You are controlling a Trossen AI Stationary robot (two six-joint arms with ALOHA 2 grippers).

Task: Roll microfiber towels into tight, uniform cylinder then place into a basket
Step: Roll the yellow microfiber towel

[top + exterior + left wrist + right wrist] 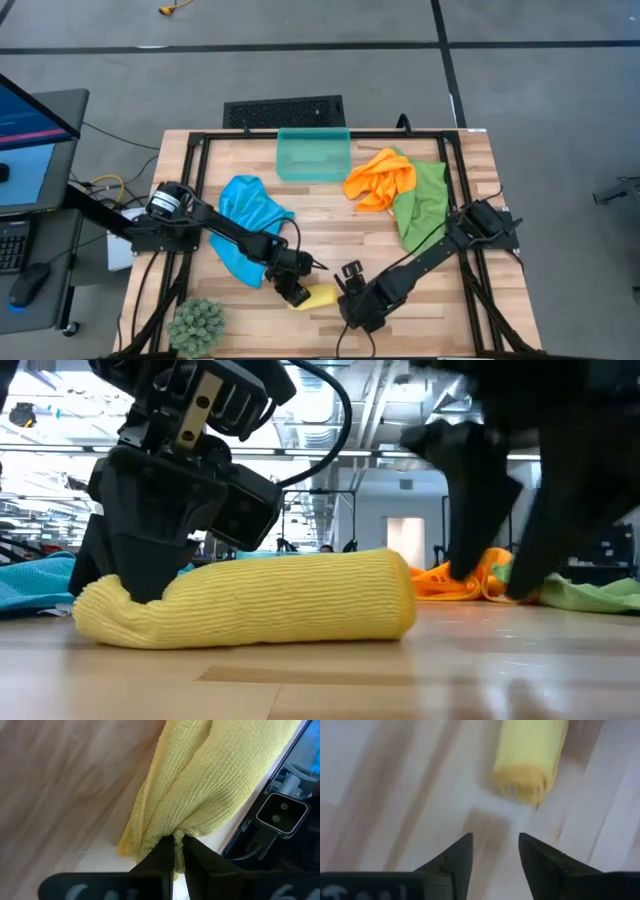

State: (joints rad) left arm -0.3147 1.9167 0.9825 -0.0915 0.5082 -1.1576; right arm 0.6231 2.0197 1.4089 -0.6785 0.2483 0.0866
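- Pinching one end of the rolled yellow towel [250, 600], the left pincer [177, 851] was clamped on the cloth, presumably to stop the roll from springing loose.
- The right pincer [495, 847] stood with its fingers apart and nothing between them, just off the roll's opposite end and not touching it.
- The yellow roll lay flat on the worktop [330, 222] near the front edge, between the two pincers.
- The blue towel [245, 210] lay crumpled beside the left arm; the orange towel [378, 178] and green towel [425, 200] lay heaped together on the right, all unrolled.
- The basket [313, 157] sat at the worktop's far edge, well apart from the roll, with no towel visible inside.
- In my judgement, the roll was formed and awaited transfer.
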